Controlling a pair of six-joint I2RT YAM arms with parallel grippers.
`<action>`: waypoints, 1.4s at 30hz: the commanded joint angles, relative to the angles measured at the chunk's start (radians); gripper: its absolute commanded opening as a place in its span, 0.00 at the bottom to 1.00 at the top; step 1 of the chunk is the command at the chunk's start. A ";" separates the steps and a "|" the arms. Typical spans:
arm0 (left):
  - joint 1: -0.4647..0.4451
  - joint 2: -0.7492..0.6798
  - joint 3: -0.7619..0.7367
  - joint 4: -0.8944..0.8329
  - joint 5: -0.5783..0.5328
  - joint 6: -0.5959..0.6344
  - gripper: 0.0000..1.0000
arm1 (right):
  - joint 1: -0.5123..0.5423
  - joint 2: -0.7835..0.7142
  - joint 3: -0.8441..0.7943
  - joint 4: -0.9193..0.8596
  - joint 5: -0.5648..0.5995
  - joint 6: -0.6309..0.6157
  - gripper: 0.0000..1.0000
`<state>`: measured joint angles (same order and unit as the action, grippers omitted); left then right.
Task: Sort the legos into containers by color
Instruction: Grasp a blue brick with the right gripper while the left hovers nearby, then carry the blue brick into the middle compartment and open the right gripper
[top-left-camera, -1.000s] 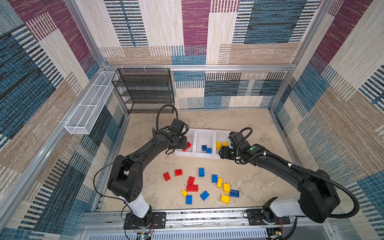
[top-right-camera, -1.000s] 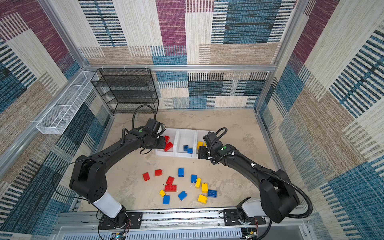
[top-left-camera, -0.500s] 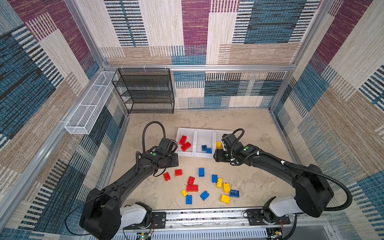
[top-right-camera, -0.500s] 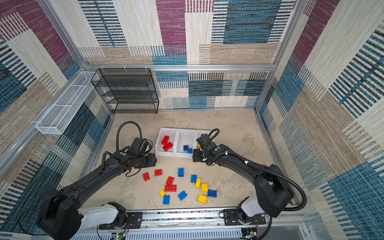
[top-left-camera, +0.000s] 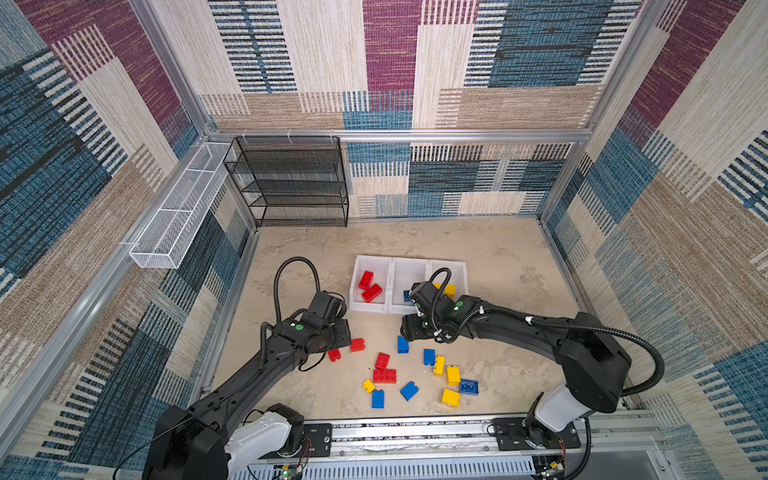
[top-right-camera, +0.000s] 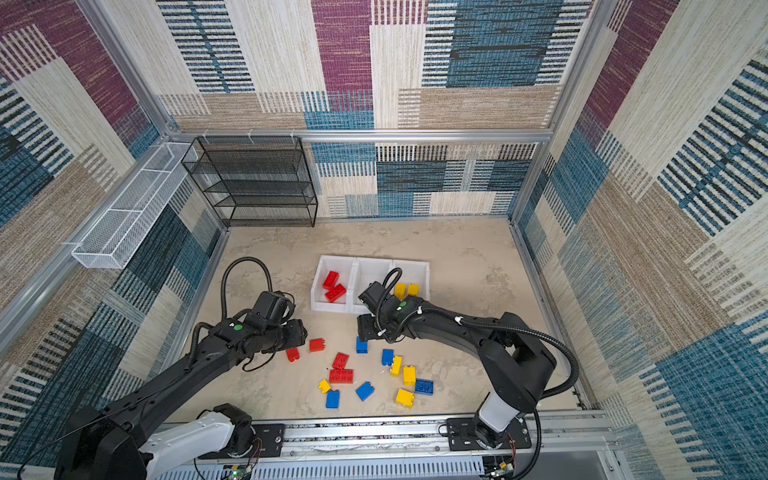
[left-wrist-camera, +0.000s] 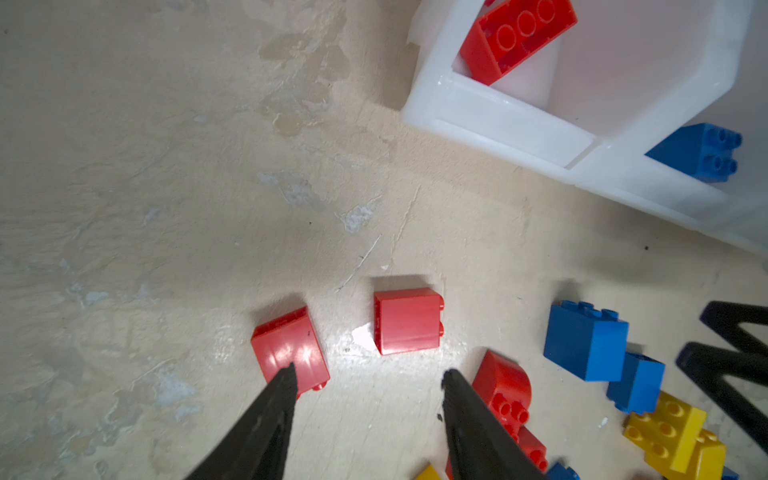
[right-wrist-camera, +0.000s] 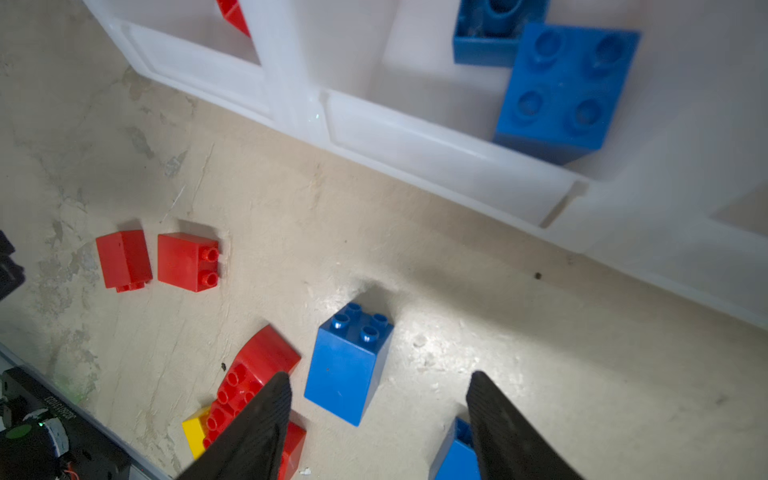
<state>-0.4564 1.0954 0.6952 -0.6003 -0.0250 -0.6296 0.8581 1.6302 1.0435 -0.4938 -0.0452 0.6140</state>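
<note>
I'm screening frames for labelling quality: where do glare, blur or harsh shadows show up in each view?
Left wrist view: glare whitens the red brick by the tip of the left claw. Right wrist view: a bright patch on the floor beside the blue brick; the white bin wall looks soft. Both top views: even light, sharp, no glare.

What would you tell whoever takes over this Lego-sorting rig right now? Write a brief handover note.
Left gripper: open, empty, by two loose red bricks.
Right gripper: open, empty, by a loose blue brick.
Done: in the white bins, two red bricks in the left one, blue bricks in the middle, two yellow bricks in the right.
Left: thirteen bricks on the table: four red, five blue, four yellow.
</note>
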 joint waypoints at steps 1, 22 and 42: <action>0.000 -0.008 -0.009 -0.003 -0.001 -0.023 0.60 | 0.024 0.028 0.017 -0.006 0.011 0.021 0.69; -0.001 -0.048 -0.041 -0.003 0.010 -0.029 0.60 | 0.074 0.148 0.070 -0.030 0.047 0.032 0.41; -0.001 -0.096 -0.048 -0.021 0.011 -0.035 0.60 | -0.061 0.081 0.270 -0.101 0.126 -0.142 0.32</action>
<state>-0.4564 1.0023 0.6506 -0.6048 -0.0193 -0.6514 0.8295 1.7172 1.2789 -0.5812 0.0525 0.5426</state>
